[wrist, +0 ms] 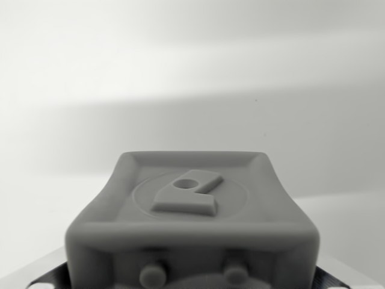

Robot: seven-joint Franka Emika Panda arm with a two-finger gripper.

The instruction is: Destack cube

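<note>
Grey plastic fills the wrist view's lower half: the cube [191,229], close beneath the camera, its embossed top face upward and tilting away. Only bits of the tool fingers show, at the lower corners, so I cannot tell if the tool is apart or clamped. Beyond lies a pale tabletop [337,223]; no long axis stands out.
</note>
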